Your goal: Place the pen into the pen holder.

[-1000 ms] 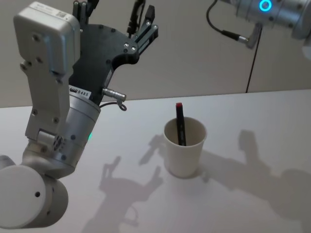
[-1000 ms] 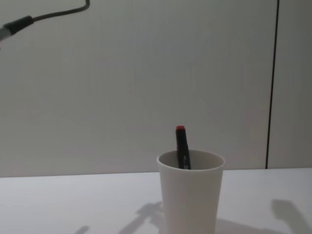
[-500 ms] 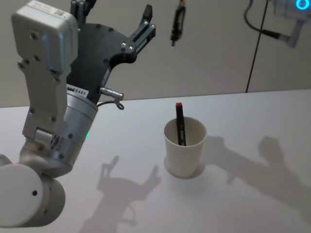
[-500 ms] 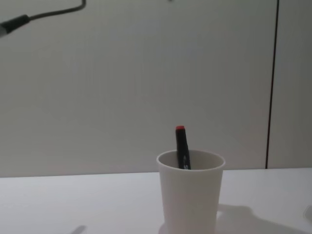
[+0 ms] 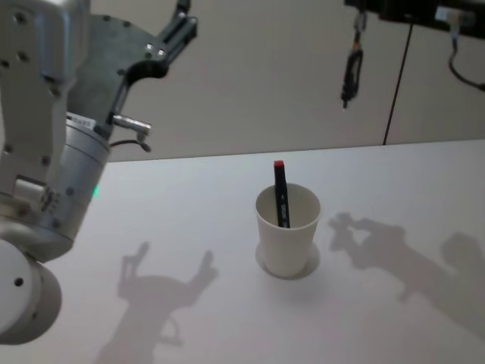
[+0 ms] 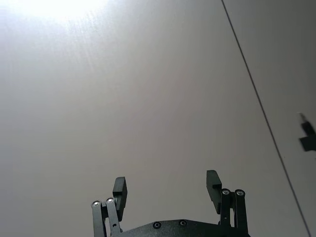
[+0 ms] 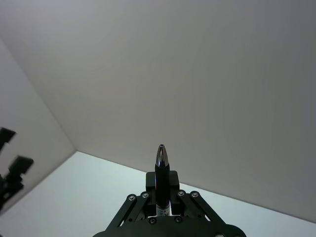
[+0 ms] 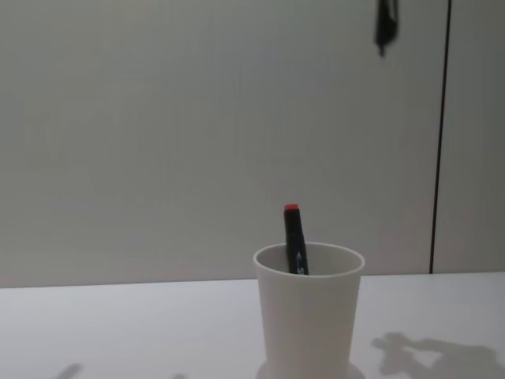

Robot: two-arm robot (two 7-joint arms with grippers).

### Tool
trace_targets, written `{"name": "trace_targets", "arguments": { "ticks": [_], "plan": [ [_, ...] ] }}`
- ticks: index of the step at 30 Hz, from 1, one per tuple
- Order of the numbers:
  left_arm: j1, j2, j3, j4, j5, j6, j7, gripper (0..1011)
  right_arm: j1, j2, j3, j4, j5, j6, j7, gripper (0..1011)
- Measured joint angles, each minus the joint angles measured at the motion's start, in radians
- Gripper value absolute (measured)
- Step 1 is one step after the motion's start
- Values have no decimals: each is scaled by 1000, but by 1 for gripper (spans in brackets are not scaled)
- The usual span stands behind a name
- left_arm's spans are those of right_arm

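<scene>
The pen holder (image 5: pixel 287 234) is a white paper cup standing upright in the middle of the white table; it also shows in the chest view (image 8: pixel 308 316). A black marker with a red cap (image 5: pixel 280 194) leans inside it. High above and right of the cup, my right gripper (image 7: pixel 162 189) is shut on a dark pen (image 5: pixel 350 73), which hangs tip up. The pen's lower end shows in the chest view (image 8: pixel 384 25). My left gripper (image 6: pixel 167 187) is open with nothing between its fingers, raised at the upper left of the head view (image 5: pixel 180 19).
The white table (image 5: pixel 189 205) runs back to a plain grey wall with a dark vertical seam (image 5: pixel 394 83). My left arm's large body (image 5: pixel 53 174) fills the left side. Shadows of both arms lie on the table on either side of the cup.
My right gripper has carried the pen to the right and lower, from above the cup's left to its right. My left arm has drawn back to the left.
</scene>
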Motion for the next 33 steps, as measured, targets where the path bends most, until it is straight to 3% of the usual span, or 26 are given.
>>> {"name": "trace_targets", "arguments": {
  "ticks": [7, 11, 12, 13, 15, 23, 28, 33],
  "plan": [
    [-8, 20, -39, -27, 20, 66, 15, 1001, -31, 46, -20, -31, -61, 26, 10, 143],
    [-11, 27, -54, -37, 28, 92, 19, 1001, -32, 51, -46, -25, -127, 41, 53, 143],
    [-11, 29, -59, -41, 30, 100, 20, 1001, -28, 49, -58, -17, -161, 47, 78, 143],
    [-12, 30, -60, -42, 31, 103, 21, 1001, -28, 49, -58, -17, -161, 47, 78, 143],
    [-13, 33, -67, -46, 34, 113, 23, 1001, -14, 37, -88, 6, -236, 55, 136, 143],
    [-15, 40, -80, -55, 40, 136, 26, 1001, 39, -13, -159, 95, -415, 52, 289, 143],
    [-16, 42, -86, -59, 43, 145, 28, 1001, 96, -74, -223, 207, -566, 18, 435, 144],
    [-16, 44, -89, -61, 45, 150, 29, 1001, 139, -123, -264, 295, -663, -24, 538, 143]
  ]
}}
